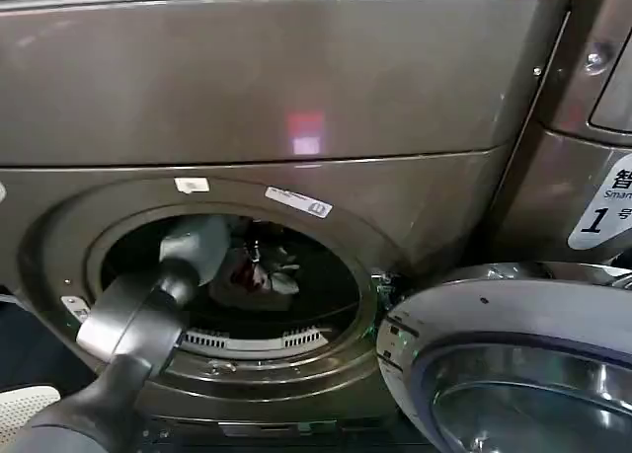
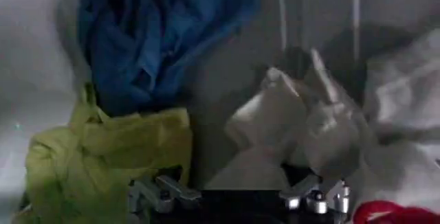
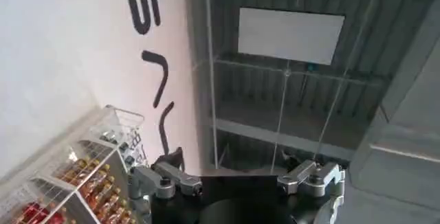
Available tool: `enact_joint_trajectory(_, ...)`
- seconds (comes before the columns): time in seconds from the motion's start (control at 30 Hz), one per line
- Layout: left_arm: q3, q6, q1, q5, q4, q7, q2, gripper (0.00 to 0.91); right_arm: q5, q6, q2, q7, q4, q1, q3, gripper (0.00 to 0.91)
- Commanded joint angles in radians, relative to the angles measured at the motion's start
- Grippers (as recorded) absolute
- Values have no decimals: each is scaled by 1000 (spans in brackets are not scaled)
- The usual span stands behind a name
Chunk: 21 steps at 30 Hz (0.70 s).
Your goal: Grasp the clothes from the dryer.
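Note:
The dryer stands in front of me with its round porthole open. My left arm reaches through the opening into the dark drum. A white-grey piece of the clothes with red print lies just beyond it. Inside the drum, my left gripper is open, with nothing between its fingers. It sits low between a yellow-green cloth and a white-grey cloth. A dark blue cloth lies farther in. My right gripper is open and empty, pointing up toward a ceiling.
The dryer's round door hangs open at the lower right. A neighbouring machine panel carries a white label with a 1. A white perforated basket corner sits at the lower left. A wire shelf of bottles shows beside the right gripper.

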Motion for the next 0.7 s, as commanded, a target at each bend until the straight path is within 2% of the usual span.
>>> enact_joint_trajectory(0.03,11,0,23,46,12,23,5,114,1,0,2,0,0,-2,3,907)
enact_joint_trajectory(0.1,11,-1,26,45,13,24,4,0,1,0,2,0,-4,-6,7,907)
enact_joint_trajectory(0.5,4,-17,23,5,9,24,1,0,0,1,2,-1,-10,-6,8,907)
enact_joint_trajectory(0.7,-33,-20,24,-120,-21,5,0,0,-5,1,3,0,-8,0,-1,907)
